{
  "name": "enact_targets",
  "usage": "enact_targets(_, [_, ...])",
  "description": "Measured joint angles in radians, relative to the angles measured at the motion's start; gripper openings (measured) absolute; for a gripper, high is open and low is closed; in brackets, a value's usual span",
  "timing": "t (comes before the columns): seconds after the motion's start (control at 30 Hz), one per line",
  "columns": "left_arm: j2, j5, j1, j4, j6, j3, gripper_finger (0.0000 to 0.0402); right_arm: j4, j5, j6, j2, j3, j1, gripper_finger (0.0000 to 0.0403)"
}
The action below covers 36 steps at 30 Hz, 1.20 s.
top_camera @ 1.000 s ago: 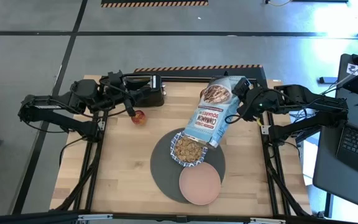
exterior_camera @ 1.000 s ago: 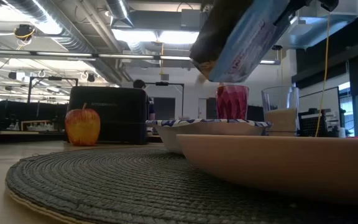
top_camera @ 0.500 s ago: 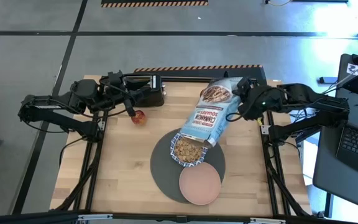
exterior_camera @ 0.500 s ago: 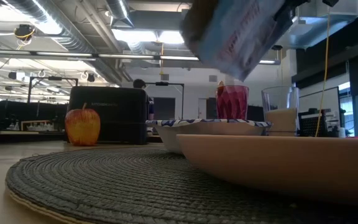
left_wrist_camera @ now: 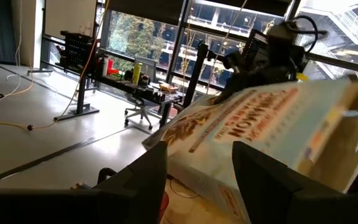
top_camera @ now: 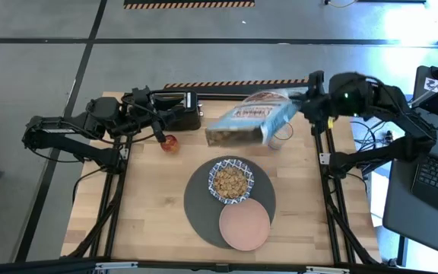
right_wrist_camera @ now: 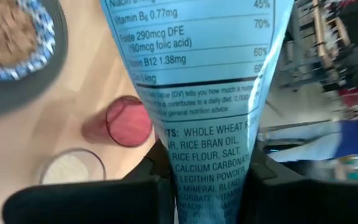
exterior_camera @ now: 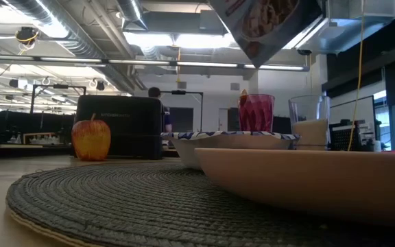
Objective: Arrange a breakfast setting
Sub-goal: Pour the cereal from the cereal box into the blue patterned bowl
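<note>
The cereal box (top_camera: 245, 122) has swung up from its tilt over the bowl (top_camera: 231, 181) and now hangs nearly level, clamped in the right gripper (top_camera: 308, 99) above the table's far edge. Below that gripper, its wrist view shows the tumbler (right_wrist_camera: 129, 121) and milk glass (right_wrist_camera: 72, 169), which the high view mostly hides. The filled bowl and plate (top_camera: 244, 225) sit on the mat (top_camera: 198, 199). The left gripper (left_wrist_camera: 197, 168), fingers apart and empty, stays still high above the table. No spoon is discernible.
</note>
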Motion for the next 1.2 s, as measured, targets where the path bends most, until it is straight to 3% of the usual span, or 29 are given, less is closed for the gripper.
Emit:
enact_targets(0.5, [0.000, 0.000, 0.000, 0.000, 0.000, 0.000, 0.0174, 0.198, -0.728, 0.006, 0.160, 0.000, -0.628, 0.0076])
enact_targets(0.7, [0.000, 0.000, 0.000, 0.000, 0.000, 0.000, 0.0174, 0.322, -1.013, 0.052, 0.288, -0.031, -0.748, 0.0076])
enact_targets(0.87, [0.000, 0.000, 0.000, 0.000, 0.000, 0.000, 0.0174, 0.586, -1.147, 0.151, 0.315, -0.184, -0.813, 0.0076])
enact_targets(1.2, [0.000, 0.000, 0.000, 0.000, -0.009, 0.000, 0.0174, 1.333, -1.165, 0.519, 0.318, -0.646, -0.848, 0.0076])
